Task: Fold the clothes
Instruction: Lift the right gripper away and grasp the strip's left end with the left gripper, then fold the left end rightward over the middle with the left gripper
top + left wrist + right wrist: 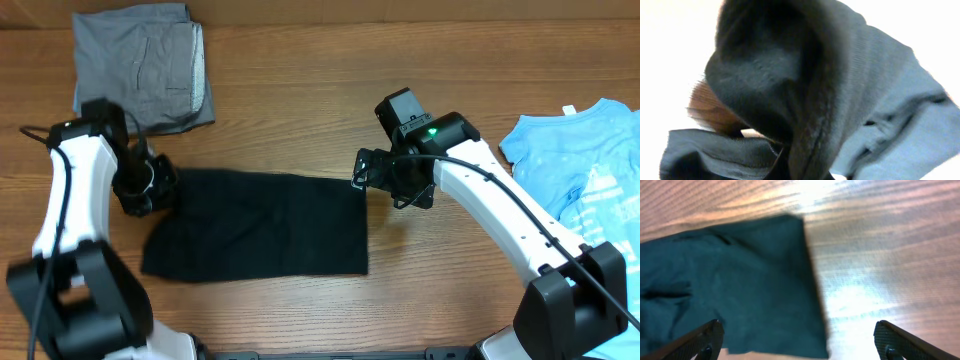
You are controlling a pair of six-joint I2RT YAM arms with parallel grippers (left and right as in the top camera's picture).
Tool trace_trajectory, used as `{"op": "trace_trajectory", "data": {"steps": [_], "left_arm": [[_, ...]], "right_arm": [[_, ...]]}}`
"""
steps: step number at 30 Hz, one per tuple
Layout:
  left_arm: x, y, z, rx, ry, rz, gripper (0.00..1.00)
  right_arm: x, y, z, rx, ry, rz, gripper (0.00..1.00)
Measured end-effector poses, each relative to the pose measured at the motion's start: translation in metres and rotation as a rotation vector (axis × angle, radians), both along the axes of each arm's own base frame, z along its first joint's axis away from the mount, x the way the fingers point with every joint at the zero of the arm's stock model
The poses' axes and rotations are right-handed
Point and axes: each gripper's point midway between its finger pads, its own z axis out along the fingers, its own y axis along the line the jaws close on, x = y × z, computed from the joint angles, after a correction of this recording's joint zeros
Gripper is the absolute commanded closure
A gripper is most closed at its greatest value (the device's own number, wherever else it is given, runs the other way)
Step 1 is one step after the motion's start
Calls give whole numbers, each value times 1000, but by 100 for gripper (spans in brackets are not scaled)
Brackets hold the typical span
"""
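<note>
A black garment [260, 225] lies flat as a rectangle in the middle of the table. My left gripper [143, 187] is at its upper left corner, and that corner is bunched up there. In the left wrist view the black cloth [765, 80] hangs close over the lens and hides the fingers. My right gripper [375, 180] hovers above the garment's upper right corner. Its fingers [800, 345] are spread wide and empty, with the garment's right edge [730, 280] between them.
A folded grey garment [140, 65] lies at the back left. A light blue T-shirt [585, 165] lies spread at the right edge. The wooden table [450, 60] is bare between them.
</note>
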Motion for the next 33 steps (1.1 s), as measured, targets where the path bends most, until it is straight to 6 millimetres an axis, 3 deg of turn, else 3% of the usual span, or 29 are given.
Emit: {"op": "trace_trajectory", "data": {"steps": [4, 7, 11, 18, 25, 29, 33], "left_arm": [[9, -24, 50, 46, -160, -55, 96], [7, -48, 70, 49, -220, -96, 96], [6, -85, 74, 38, -231, -168, 96], [13, -166, 80, -1, -324, -321, 96], [10, -226, 70, -28, -346, -402, 96], [8, -249, 44, -25, -292, -436, 92], [5, -262, 17, -16, -225, -461, 92]], "right_arm": [[3, 2, -19, 4, 5, 2, 0], [2, 5, -38, 7, 31, 3, 0], [-2, 7, -62, 6, 86, 6, 0], [-4, 19, -79, 57, 136, 29, 0], [-7, 23, -83, 76, 159, 36, 0], [-7, 22, -83, 79, 166, 34, 0], [-11, 6, -80, 66, 215, 8, 0]]}}
